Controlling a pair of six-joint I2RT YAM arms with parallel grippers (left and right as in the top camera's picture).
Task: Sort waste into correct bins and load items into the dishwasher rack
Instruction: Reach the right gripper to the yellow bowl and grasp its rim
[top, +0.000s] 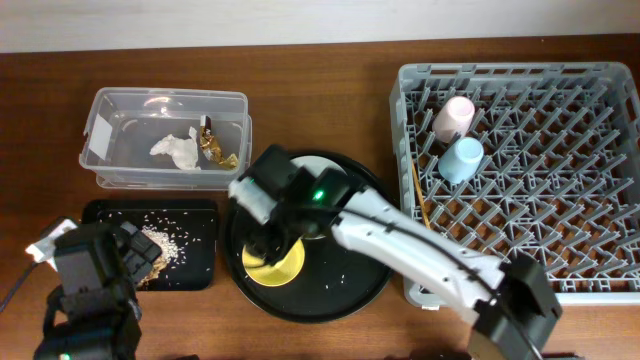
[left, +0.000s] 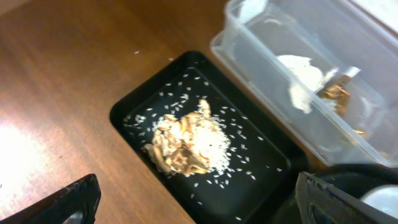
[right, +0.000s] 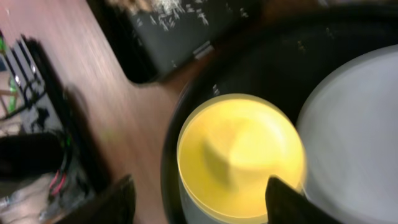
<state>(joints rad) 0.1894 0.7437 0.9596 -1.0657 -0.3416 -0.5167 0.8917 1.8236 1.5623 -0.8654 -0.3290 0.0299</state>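
Brown wooden table (top: 320, 70) all round. Chopsticks (top: 421, 195) run near-to-far along the rack's (top: 500, 68) left edge, and we count two cups inside, a pink cup (top: 453, 117) and a light-blue cup (top: 462, 159). Clear tub (top: 100, 130) holds one tissue (top: 178, 150) and one wrapper (top: 215, 148); small black tray (left: 134, 102) holds scraps (left: 186, 146). Right gripper (right: 202, 199) is spread wide over the yellow bowl (right: 242, 155) on the round tray (top: 340, 285), beside the plate (right: 354, 124). Left gripper (left: 199, 202) gapes too, above the scraps.
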